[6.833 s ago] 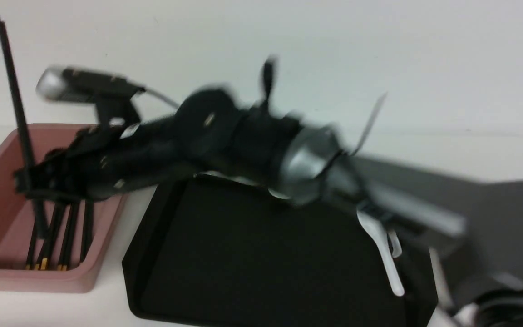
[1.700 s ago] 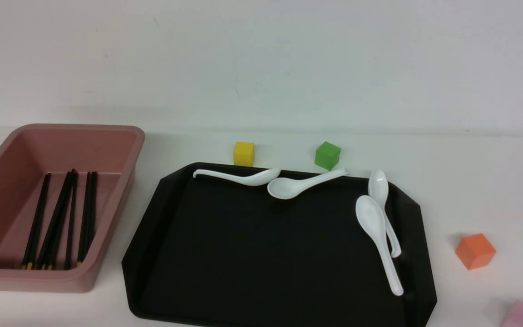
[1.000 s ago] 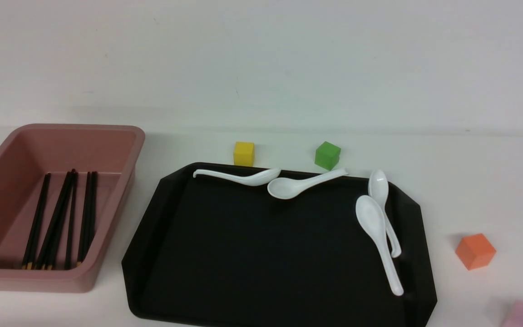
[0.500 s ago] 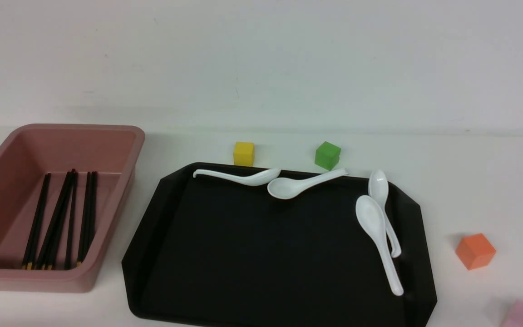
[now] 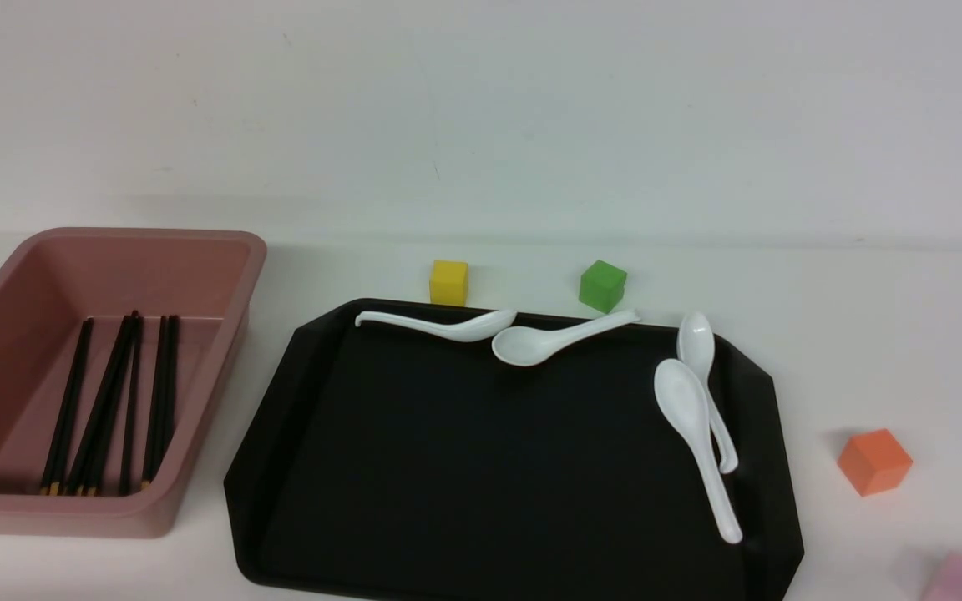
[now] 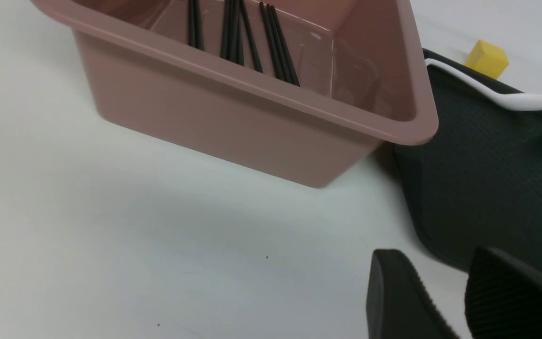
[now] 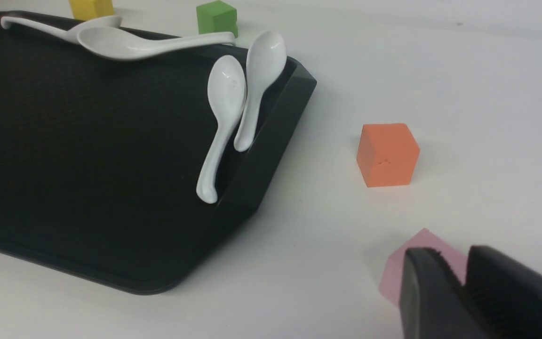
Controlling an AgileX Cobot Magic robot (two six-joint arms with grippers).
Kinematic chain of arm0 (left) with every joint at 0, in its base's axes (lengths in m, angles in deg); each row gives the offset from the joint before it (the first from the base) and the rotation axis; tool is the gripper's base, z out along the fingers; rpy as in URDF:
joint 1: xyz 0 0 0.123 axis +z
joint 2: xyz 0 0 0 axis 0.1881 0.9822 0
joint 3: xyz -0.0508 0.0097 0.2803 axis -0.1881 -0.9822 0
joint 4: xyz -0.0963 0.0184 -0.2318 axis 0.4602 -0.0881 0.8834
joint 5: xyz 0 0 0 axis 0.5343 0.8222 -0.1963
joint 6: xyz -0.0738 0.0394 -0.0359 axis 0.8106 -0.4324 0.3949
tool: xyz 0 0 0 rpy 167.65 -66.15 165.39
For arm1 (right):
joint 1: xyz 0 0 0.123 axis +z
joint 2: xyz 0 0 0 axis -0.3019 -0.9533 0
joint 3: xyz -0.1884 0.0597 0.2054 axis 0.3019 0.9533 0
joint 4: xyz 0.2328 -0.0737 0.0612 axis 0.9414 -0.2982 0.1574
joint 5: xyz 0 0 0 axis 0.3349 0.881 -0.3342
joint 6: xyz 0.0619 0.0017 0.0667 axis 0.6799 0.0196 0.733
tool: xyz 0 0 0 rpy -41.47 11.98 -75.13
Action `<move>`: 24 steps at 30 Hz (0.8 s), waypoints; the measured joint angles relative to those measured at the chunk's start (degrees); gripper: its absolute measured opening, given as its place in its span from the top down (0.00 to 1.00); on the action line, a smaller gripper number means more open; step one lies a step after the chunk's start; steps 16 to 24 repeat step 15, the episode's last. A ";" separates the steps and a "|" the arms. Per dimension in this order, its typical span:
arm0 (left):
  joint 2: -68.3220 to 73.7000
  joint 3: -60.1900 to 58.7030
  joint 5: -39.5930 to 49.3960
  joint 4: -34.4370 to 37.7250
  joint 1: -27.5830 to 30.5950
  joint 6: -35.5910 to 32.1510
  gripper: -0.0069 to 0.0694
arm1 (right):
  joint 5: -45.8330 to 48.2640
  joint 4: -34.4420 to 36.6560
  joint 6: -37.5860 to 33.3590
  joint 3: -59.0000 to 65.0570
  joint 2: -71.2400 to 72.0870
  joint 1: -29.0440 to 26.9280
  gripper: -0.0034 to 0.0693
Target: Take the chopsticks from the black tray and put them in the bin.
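Observation:
Several black chopsticks point(image 5: 109, 401) with gold tips lie side by side on the floor of the pink bin point(image 5: 147, 236) at the left. The black tray point(image 5: 464, 467) carries no chopsticks, only white spoons. Neither arm shows in the front view. In the left wrist view my left gripper point(image 6: 435, 263) hovers open over bare table, near a corner of the tray point(image 6: 487, 179) and the bin point(image 6: 233, 117). In the right wrist view my right gripper point(image 7: 454, 263) is slightly open and empty, with a pink cube point(image 7: 417, 263) behind its tips.
Several white spoons lie along the tray's far edge point(image 5: 439, 325) and its right rim point(image 5: 694, 434). A yellow cube point(image 5: 449, 282) and a green cube point(image 5: 602, 285) sit behind the tray. An orange cube point(image 5: 873, 462) and the pink cube point(image 5: 961, 578) sit right of it.
The arm that held a chopstick upright over the bin has left the front view. Nothing has moved over the last second.

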 joint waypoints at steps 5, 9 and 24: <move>0.00 0.00 0.00 0.00 0.00 0.00 0.60 | 0.00 0.00 0.07 0.00 0.00 0.00 0.74; 0.00 0.00 0.00 0.00 0.00 0.00 0.60 | 0.00 0.00 0.17 0.00 0.00 0.00 0.74; 0.00 0.00 0.00 0.00 0.00 0.00 0.60 | 0.00 0.00 0.22 0.00 0.00 0.00 0.72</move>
